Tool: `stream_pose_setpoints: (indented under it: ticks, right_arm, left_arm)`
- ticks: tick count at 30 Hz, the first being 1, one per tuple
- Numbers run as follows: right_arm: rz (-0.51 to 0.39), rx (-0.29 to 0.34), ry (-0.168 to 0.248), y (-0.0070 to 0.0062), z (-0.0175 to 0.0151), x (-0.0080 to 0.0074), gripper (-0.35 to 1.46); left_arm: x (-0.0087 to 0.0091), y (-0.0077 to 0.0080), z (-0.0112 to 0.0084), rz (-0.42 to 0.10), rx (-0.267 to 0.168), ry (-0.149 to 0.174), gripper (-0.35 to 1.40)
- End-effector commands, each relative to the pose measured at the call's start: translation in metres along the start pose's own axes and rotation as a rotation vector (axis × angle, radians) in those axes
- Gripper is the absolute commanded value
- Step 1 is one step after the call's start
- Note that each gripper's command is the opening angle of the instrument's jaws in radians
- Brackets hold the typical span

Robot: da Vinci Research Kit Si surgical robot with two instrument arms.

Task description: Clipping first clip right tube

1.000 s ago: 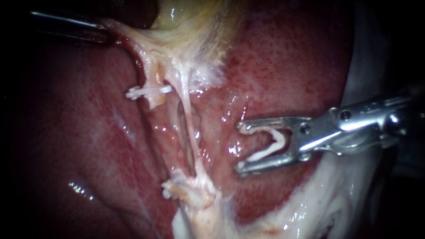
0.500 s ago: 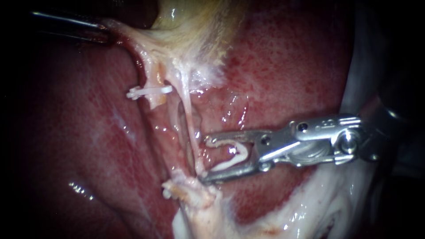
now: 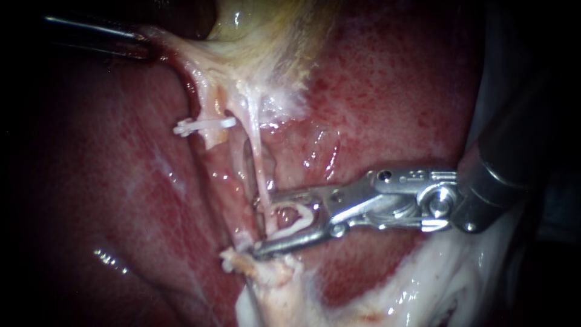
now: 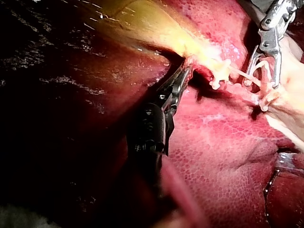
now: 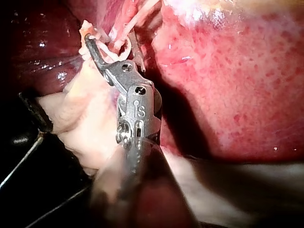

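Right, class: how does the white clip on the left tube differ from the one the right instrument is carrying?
The placed clip is shut flat across the left tube; the loaded clip is open, curved, at the right tube. The placed clip stands free of instruments; the loaded clip sits in the right instrument. Both are white.

Right instrument (image 3: 264,223) showed bright silver metal, round pivot screws, dark grey shaft. Left instrument (image 3: 144,46) looked slim, dark, glinting along edge.
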Motion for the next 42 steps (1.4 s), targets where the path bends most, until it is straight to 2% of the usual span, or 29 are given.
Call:
stream_pose_setpoints:
  ticks: [1, 6, 12, 17, 23, 27, 34, 39, 42]
  right_arm:
    - [0.006, 0.015, 0.007, 0.0000, 0.0001, 0.0000, 0.49]
    - [0.046, 0.091, 0.039, -0.0003, 0.0005, 0.0003, 0.48]
    - [0.065, 0.166, 0.063, -0.0018, 0.0010, 0.0006, 0.47]
    - [0.066, 0.176, 0.065, -0.0024, 0.0015, 0.0009, 0.45]
    - [0.066, 0.176, 0.065, -0.0019, 0.0013, 0.0008, 0.31]
    - [0.066, 0.174, 0.066, -0.0016, 0.0011, 0.0007, 0.14]
    - [0.063, 0.197, 0.056, -0.0016, 0.0009, 0.0006, -0.27]
    - [0.062, 0.202, 0.053, -0.0016, 0.0009, 0.0006, -0.35]
    - [0.144, 0.203, 0.046, -0.0015, 0.0008, 0.0005, -0.35]
  left_arm:
    - [0.0000, 0.0000, 0.0000, 0.000, 0.000, 0.000, -0.35]
    - [0.0000, -0.0001, 0.0000, 0.000, 0.000, 0.000, -0.35]
    - [-0.0001, -0.0001, 0.0000, 0.000, 0.000, 0.000, -0.35]
    - [-0.0001, -0.0001, 0.0001, 0.000, 0.000, 0.000, -0.35]
    - [-0.0001, -0.0001, 0.0001, 0.000, 0.001, 0.000, -0.35]
    - [-0.0001, -0.0001, 0.0001, 0.000, 0.001, 0.000, -0.35]
    - [-0.0001, -0.0002, 0.0001, 0.001, 0.001, 0.000, -0.35]
    - [-0.0002, -0.0002, 0.0002, 0.001, 0.001, 0.000, -0.35]
    - [-0.0002, -0.0003, 0.0002, 0.001, 0.001, 0.000, -0.35]
